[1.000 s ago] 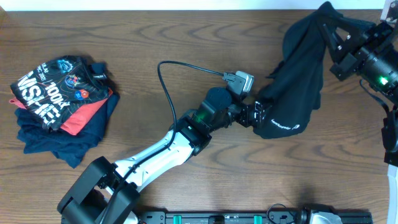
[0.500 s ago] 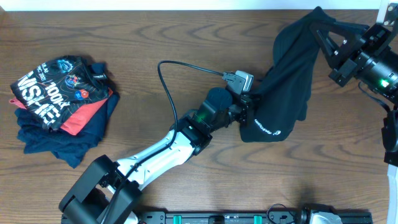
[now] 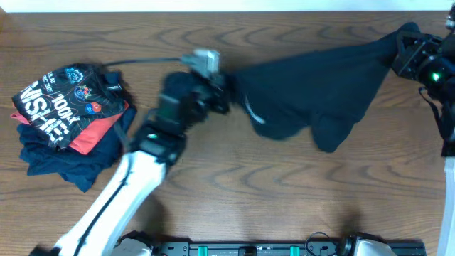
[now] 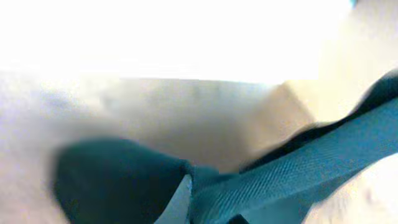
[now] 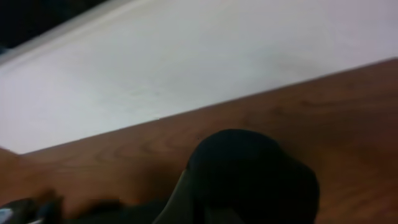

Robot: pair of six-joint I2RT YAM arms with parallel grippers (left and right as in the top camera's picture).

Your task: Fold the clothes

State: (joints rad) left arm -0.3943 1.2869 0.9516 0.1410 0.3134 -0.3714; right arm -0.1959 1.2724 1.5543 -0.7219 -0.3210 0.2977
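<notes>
Polo shirt (image 3: pixel 313 89) now stretched wide; left arm (image 3: pixel 156 135) swung leftward.

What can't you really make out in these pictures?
1. Overhead: the left gripper is blurred, its fingers lost against the shirt.
2. Overhead: the right gripper sits at the frame's edge, fingers under cloth.
3. Left wrist: glare and blur; only a strip of shirt shows.
4. Right wrist: a dark bunch of shirt hides the fingers.

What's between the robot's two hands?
The black polo shirt, spread above the table from the left hand to the right hand, each gripping an end. The overhead view shows it.
</notes>
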